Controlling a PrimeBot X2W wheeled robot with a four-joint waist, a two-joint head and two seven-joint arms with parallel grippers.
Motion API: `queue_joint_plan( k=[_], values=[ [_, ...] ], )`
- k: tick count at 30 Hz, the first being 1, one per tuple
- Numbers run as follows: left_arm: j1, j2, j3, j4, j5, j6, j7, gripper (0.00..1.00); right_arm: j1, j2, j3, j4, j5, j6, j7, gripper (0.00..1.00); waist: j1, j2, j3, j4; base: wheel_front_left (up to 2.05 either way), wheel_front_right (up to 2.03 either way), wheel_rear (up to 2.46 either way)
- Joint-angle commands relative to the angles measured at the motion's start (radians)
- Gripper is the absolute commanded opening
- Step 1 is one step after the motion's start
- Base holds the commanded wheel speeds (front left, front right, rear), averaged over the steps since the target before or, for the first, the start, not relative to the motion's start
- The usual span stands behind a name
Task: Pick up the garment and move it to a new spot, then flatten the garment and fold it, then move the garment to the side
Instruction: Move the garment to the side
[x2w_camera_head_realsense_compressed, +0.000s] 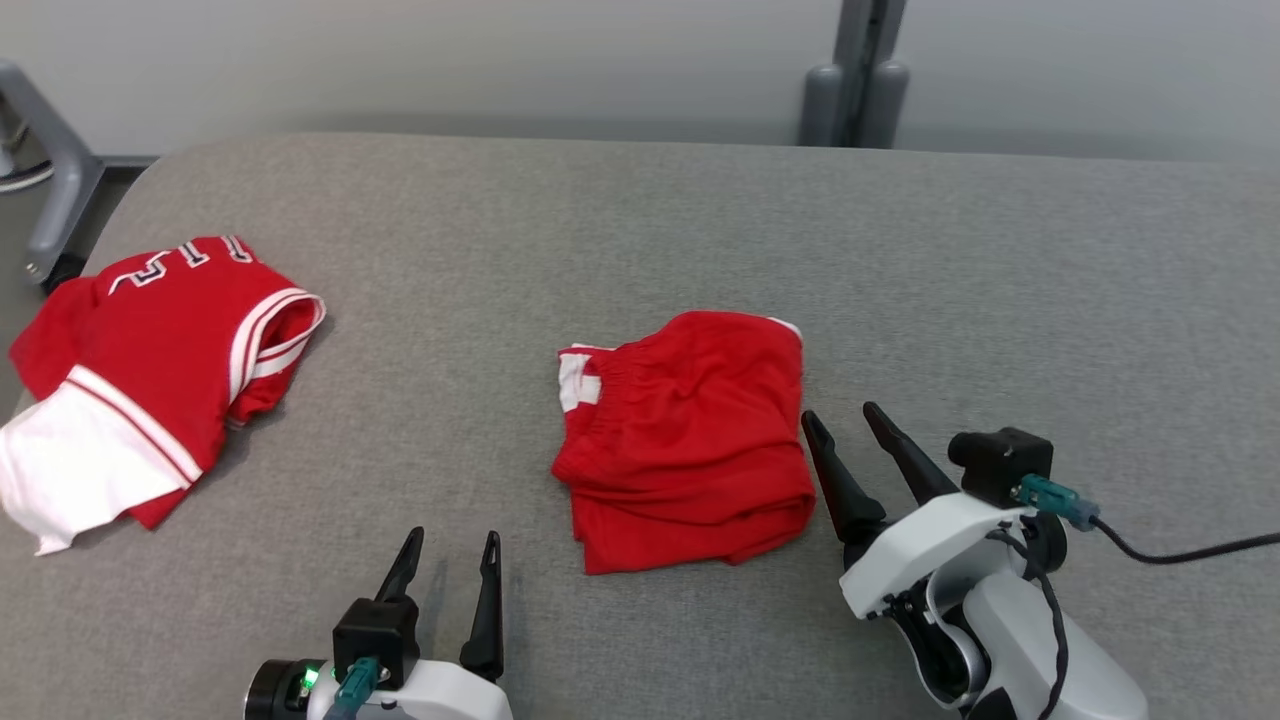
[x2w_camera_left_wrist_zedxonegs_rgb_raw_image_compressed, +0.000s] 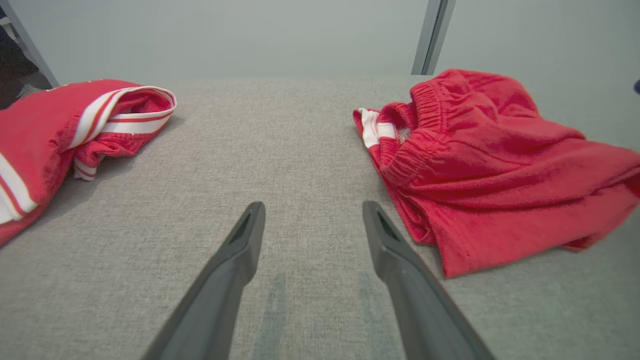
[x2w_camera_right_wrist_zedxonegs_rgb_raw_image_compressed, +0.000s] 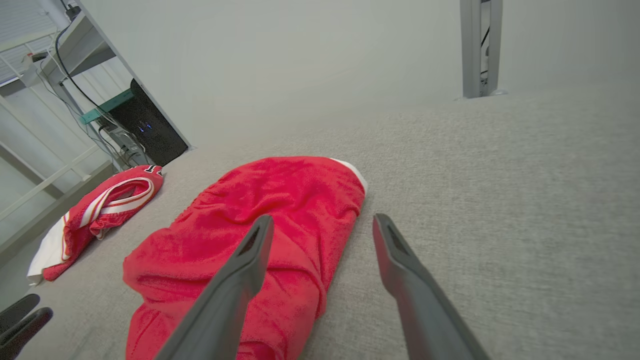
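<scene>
Head view: cloth to pick up sits nearest the fingers

T-shirt (x2w_camera_head_realsense_compressed: 150, 370) lies crumpled at the far left edge of the table (x2w_camera_head_realsense_compressed: 640, 230), white sleeve toward the near side, well apart from both arms. Left fingers (x2w_camera_head_realsense_compressed: 487, 600) wide, empty, over bare table near the front. Right fingers (x2w_camera_head_realsense_compressed: 840, 480) wide, empty, tips just beside the smaller red piece (x2w_camera_head_realsense_compressed: 690, 440) at centre.

Risks, as I judge them:
- The T-shirt sits right at the edge, so a sideways drag could pull it off.
- The cloth is bunched in layers. A pinch may lift one layer only and leave it twisted for flattening.
</scene>
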Motion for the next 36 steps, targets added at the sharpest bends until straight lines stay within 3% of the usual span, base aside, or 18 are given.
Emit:
queue_joint_plan(
  k=[1, 9, 10, 11, 12, 21, 27, 36],
  values=[
    [-0.020, 0.004, -0.007, 0.002, -0.003, 0.005, -0.002, 1.00, -0.038, -0.008, 0.019, 0.049, 0.058, 0.000, 0.002, 1.00, 0.0000, -0.0001, 0.047, 0.067, 0.00, 0.00, 0.00],
    [-0.032, 0.004, -0.012, 0.002, -0.013, 0.009, -0.002, 1.00, -0.100, -0.004, 0.151, 0.221, 0.266, 0.001, 0.064, 1.00, 0.0000, -0.0001, 0.067, 0.108, 0.00, 0.00, 0.00],
    [-0.034, 0.004, -0.010, -0.001, -0.015, 0.009, -0.002, 1.00, -0.096, -0.001, 0.165, 0.231, 0.282, 0.001, 0.061, 0.95, 0.0000, -0.0001, 0.067, 0.105, 0.00, 0.00, 0.00],
    [-0.036, 0.004, -0.011, -0.004, -0.015, 0.006, -0.002, 1.00, -0.093, 0.000, 0.180, 0.239, 0.294, 0.001, 0.057, 0.20, 0.0000, -0.0001, 0.065, 0.100, 0.00, 0.00, 0.00],
    [-0.036, 0.004, -0.012, -0.005, -0.015, 0.004, -0.002, 1.00, -0.087, 0.001, 0.192, 0.239, 0.313, 0.001, 0.050, 0.00, 0.0000, -0.0001, 0.062, 0.093, 0.00, 0.00, 0.00],
    [-0.046, 0.004, -0.007, -0.010, 0.010, -0.013, -0.002, 1.00, -0.103, -0.029, 0.164, 0.266, 0.308, -0.001, -0.002, 0.00, 0.0000, -0.0001, 0.025, -0.013, 0.00, 0.00, 0.00],
    [-0.042, 0.004, 0.013, -0.003, 0.032, -0.027, -0.002, 1.00, -0.083, -0.016, 0.114, 0.219, 0.265, 0.000, -0.002, 0.00, 0.0000, -0.0001, -0.003, -0.188, 0.00, 0.00, 0.00],
    [-0.063, 0.004, 0.010, 0.002, 0.074, -0.064, -0.002, 1.00, -0.041, -0.007, 0.120, 0.196, 0.243, 0.000, -0.002, 0.00, 0.0000, -0.0001, -0.009, -0.489, 0.00, 0.00, 0.00]
  ],
)
